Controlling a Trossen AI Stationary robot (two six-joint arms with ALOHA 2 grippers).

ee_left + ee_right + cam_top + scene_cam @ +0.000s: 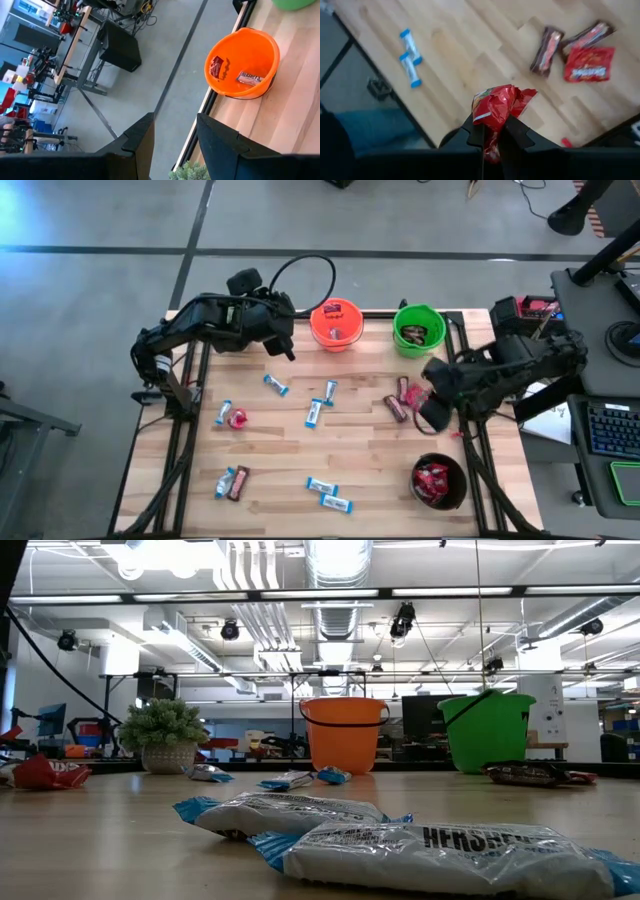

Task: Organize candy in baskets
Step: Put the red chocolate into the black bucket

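One blue-and-white bar (440,858) reads HERSHEY'S, nearest low camera.

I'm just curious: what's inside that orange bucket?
The orange basket holds a dark bar, lying on its floor. Its near wall hides a little.

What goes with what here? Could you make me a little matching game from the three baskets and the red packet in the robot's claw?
Things:
1. orange basket
2. green basket
3. black basket
4. red packet

Descriptions:
A. holds red packets, near table edge
B. pinched in the right end effector
C. holds dark brown bars
D. holds a single HERSHEY'S bar

Pairs: 1-D, 2-C, 3-A, 4-B
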